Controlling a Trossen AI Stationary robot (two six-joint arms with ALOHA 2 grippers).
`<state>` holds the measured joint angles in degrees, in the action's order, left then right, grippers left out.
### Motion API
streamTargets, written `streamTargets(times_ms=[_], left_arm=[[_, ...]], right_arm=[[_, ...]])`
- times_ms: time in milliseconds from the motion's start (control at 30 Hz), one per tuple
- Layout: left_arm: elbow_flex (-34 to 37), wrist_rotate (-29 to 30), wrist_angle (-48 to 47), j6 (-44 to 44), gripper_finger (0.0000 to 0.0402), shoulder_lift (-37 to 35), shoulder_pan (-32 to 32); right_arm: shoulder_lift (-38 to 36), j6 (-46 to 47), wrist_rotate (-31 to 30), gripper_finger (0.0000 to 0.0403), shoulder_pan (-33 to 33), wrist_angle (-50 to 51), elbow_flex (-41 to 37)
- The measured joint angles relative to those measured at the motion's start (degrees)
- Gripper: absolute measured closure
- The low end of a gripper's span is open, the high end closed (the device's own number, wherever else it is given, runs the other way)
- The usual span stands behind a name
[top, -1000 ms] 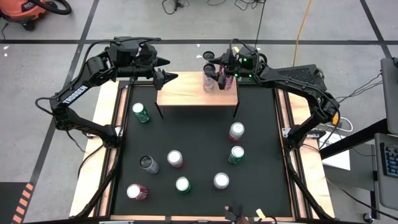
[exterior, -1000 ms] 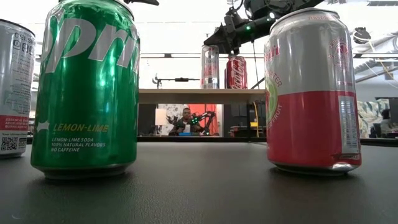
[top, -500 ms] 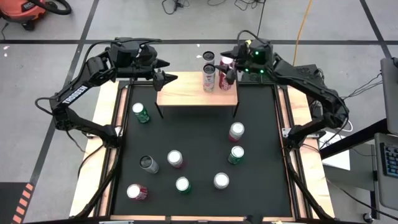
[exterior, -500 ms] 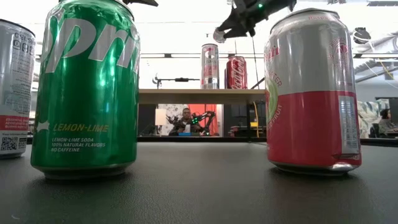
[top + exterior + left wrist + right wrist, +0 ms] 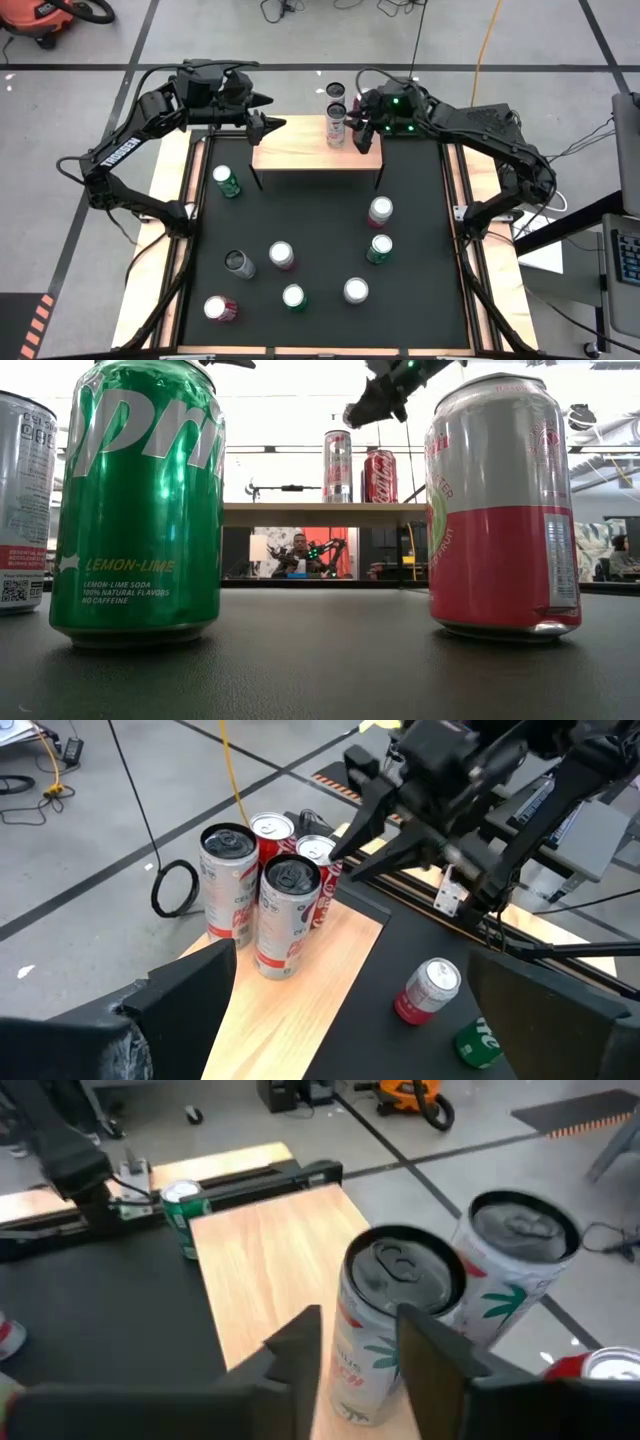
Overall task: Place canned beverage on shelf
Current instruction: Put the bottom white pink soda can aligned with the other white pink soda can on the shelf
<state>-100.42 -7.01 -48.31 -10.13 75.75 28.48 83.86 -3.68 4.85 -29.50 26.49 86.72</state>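
The shelf (image 5: pixel 310 150) is a low wood-topped stand at the black table's far side. Several cans stand upright in a cluster at its far right corner: two tall silver ones (image 5: pixel 288 915) (image 5: pixel 228 880) and two red ones (image 5: pixel 318 860) (image 5: pixel 272 828). My right gripper (image 5: pixel 360 1342) hovers above and just in front of this cluster (image 5: pixel 360 412). Its fingers stand a narrow gap apart with nothing between them. My left gripper (image 5: pixel 270 125) waits wide open above the shelf's far left corner, holding nothing.
Several more cans stand on the black table (image 5: pixel 320 220), among them a green one (image 5: pixel 226 180) at the left and a red-and-white one (image 5: pixel 380 211) at the right. A green can (image 5: pixel 140 500) and a red-and-white can (image 5: pixel 500 510) fill the low view. A person (image 5: pixel 298 552) sits beyond the table.
My right gripper has risen from just over the red can on the shelf and tipped up toward level. Its fingers have drawn closer together. The cans on the shelf have stayed where they stood.
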Motion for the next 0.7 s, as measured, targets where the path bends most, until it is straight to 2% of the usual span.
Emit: streamTargets(times_ms=[300, 700], left_arm=[[0.00, 0.03, -0.16, -1.09, 0.0002, 0.00, -0.17], [0.00, 0.02, -0.20, -1.02, 0.0002, 0.00, -0.17]], right_arm=[[1.15, 1.21, -0.60, 0.0398, 0.15, 3.75, -0.04], [4.45, 1.07, -0.56, 0.0401, 0.11, 3.29, -0.09]])
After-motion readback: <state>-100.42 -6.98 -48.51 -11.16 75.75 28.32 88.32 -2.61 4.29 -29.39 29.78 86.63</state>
